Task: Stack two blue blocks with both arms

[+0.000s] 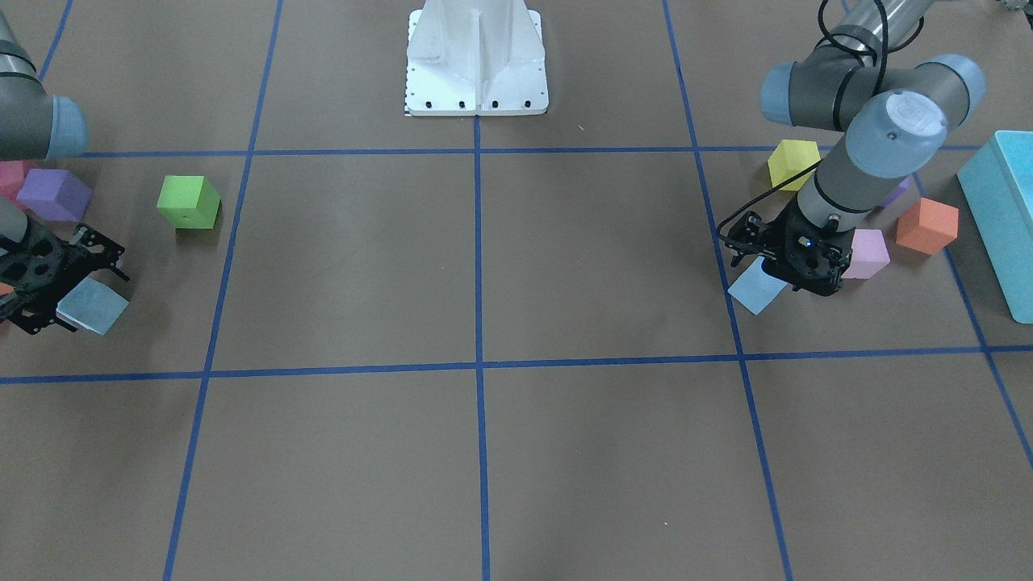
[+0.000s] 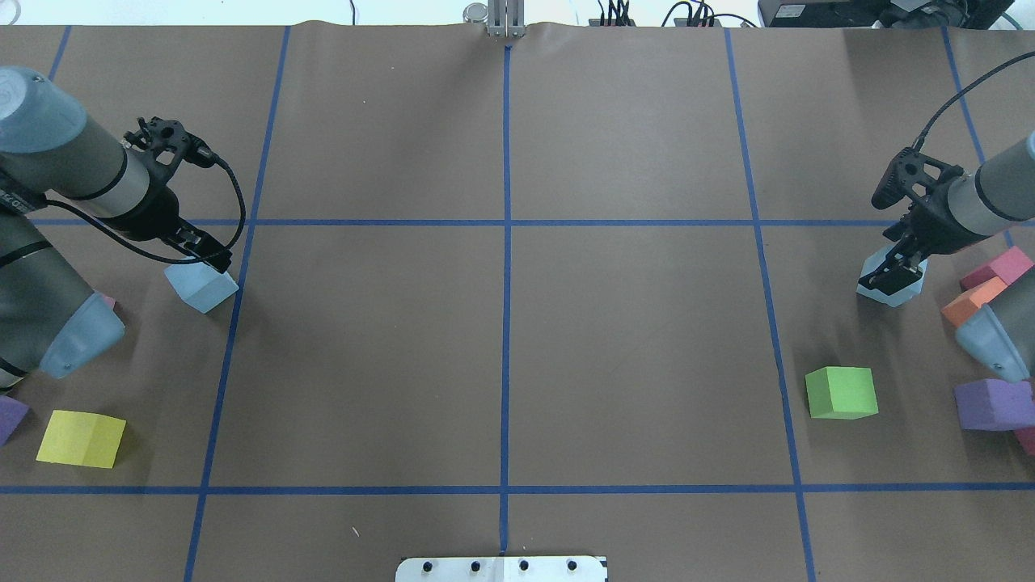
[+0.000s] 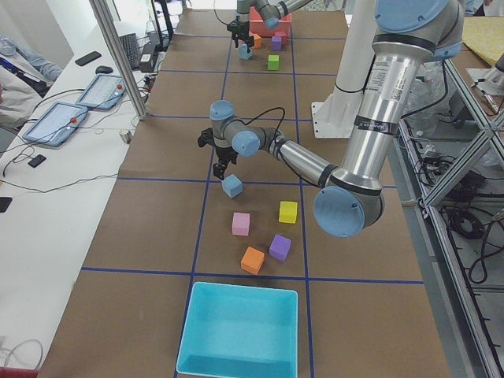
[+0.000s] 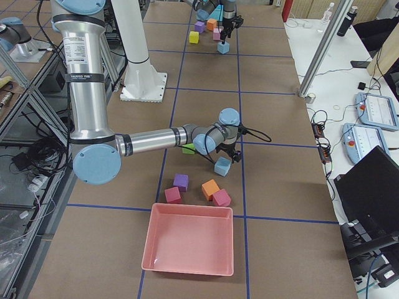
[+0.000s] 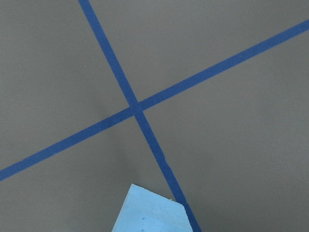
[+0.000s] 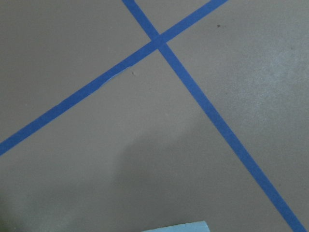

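The table (image 2: 631,364) is brown, gridded with blue tape (image 2: 506,323). The left block (image 2: 202,293) and the right block (image 1: 95,308) are pale sky-blue; the green cube (image 2: 842,393) is vivid, and the yellow cube (image 2: 81,438) is bright.

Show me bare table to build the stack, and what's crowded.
Free: the two centre cells either side of the middle tape line, bordered by the left blue block, the right blue block and the green cube. Crowded: left edge around the yellow cube; right edge around the orange cube, pink cube and purple cube.

Blue tape lines (image 2: 505,323) are crossing the brown desk (image 2: 631,339) in a grid. A white bench (image 3: 55,213) is running alongside it.
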{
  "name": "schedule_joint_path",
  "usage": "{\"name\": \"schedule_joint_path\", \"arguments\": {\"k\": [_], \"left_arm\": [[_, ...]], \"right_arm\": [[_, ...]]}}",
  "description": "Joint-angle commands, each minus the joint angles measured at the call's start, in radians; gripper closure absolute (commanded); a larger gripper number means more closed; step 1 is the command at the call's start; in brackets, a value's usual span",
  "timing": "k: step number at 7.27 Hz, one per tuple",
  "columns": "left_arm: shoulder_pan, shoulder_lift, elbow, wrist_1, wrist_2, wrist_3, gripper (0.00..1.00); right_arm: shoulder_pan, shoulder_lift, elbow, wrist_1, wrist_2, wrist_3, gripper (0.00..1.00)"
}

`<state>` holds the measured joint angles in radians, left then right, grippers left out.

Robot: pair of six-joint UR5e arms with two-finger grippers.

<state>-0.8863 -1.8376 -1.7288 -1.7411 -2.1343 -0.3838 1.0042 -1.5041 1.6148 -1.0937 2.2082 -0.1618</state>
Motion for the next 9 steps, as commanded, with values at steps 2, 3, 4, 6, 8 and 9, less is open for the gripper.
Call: {"name": "schedule_joint_path", "arguments": {"k": [2,3,4,6,8,9], "left_arm": [[0.001,-0.011,0.026,-0.002,0.001,0.043,0.01],[0.001,-0.011,0.028,-0.002,0.001,0.042,0.01],[0.001,-0.012,0.028,-0.002,0.001,0.037,0.01],[0.001,-0.011,0.029,-0.002,0.001,0.039,0.01],[0.001,-0.012,0.038,-0.003,0.001,0.040,0.01],[0.001,-0.012,0.040,-0.003,0.001,0.040,0.01]], "right_arm": [[-0.009,-0.002,-0.001,0.000,-0.007,-0.002,0.00],[-0.009,-0.010,0.000,0.000,-0.007,-0.007,0.00],[-0.009,-0.014,0.000,0.000,-0.007,-0.011,0.00],[-0.009,-0.013,-0.001,0.000,-0.008,-0.025,0.00],[-0.010,-0.011,-0.003,-0.003,-0.025,-0.030,0.00],[-0.010,-0.010,-0.007,-0.005,-0.028,-0.050,0.00]]}}
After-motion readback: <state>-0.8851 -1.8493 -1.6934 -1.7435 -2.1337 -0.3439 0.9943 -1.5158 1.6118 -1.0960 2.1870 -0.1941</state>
